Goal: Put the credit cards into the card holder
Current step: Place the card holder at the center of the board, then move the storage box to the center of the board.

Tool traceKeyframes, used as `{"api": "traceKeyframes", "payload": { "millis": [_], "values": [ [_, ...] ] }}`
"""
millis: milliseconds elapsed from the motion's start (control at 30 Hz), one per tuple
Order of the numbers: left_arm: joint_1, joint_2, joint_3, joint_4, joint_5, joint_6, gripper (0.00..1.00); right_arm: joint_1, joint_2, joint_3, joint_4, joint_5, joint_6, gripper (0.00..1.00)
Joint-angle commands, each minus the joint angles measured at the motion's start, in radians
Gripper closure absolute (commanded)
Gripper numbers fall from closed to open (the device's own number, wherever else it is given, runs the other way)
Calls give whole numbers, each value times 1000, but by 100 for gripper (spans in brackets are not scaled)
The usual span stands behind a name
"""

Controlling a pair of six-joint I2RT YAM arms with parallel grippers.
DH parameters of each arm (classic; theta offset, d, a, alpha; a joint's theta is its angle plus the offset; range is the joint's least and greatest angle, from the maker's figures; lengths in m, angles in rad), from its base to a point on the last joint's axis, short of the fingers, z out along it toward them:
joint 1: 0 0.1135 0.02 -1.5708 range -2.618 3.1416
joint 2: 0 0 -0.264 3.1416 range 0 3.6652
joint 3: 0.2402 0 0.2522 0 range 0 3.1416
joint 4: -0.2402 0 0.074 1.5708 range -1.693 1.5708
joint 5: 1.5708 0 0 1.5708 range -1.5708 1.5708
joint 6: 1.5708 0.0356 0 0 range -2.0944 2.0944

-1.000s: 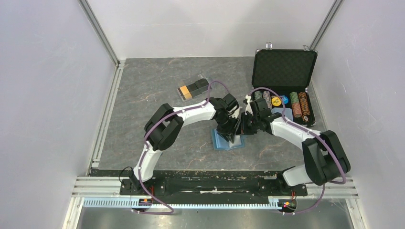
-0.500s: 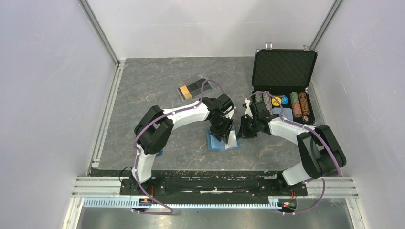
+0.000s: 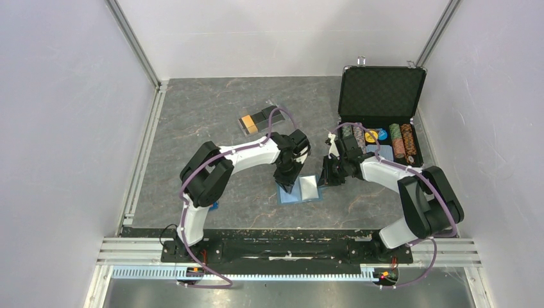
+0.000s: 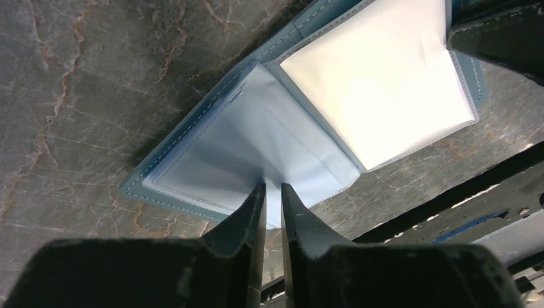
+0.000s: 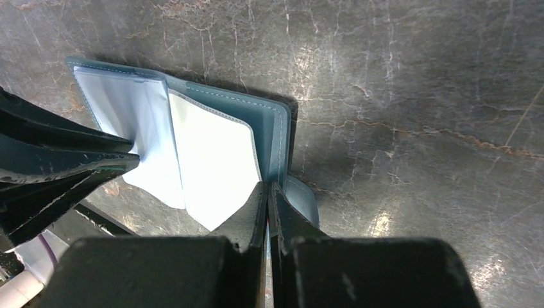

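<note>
a: left wrist view: my left gripper (image 4: 269, 192) is nearly shut over a pale inner leaf of the card holder (image 4: 212, 160). my right gripper (image 5: 266, 196) is clamped on its teal cover edge. it lies open on the table (image 3: 192, 135).

b: handling?

a: i judge it light, soft, floppy; hold edges only. count: one holder. credit cards (image 3: 259, 120), orange and black, sit well apart in the clear tray (image 3: 269, 108); number unreadable.

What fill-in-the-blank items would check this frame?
1. The card holder lies ___ on the table.
2. Only the ___ gripper pinches it.
3. The credit cards are held by ___ gripper.
Missing words: open; right; neither.
</note>
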Motion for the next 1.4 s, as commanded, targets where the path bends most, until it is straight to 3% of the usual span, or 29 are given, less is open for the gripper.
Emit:
{"api": "traceKeyframes", "payload": {
  "millis": [0,167,333,600,700,867,1033,1133,1233,1367],
  "values": [
    [1,45,1,-40,-103,88,80,8,46,0,-38,24,-23,100],
    [1,26,31,-38,-103,97,77,8,39,39,-61,2,-22,100],
    [9,-39,109,-48,-30,78,56,8,1,110,-104,-22,-11,98],
    [128,-153,107,128,219,-81,45,8,-24,271,-173,-12,-9,76],
    [217,-196,44,252,298,-165,42,8,5,336,-182,-1,-26,64],
    [412,-233,-61,404,346,-294,40,8,112,472,-211,-11,-56,53],
    [586,-213,-58,405,233,-364,40,8,159,543,-210,-27,-57,46],
    [648,-153,26,307,104,-371,40,8,166,554,-220,-29,-71,43],
    [670,-84,123,239,-14,-347,40,8,167,546,-231,-37,-84,41],
    [677,52,271,153,-72,-321,41,8,163,522,-233,-47,-91,40]
  ]
}}
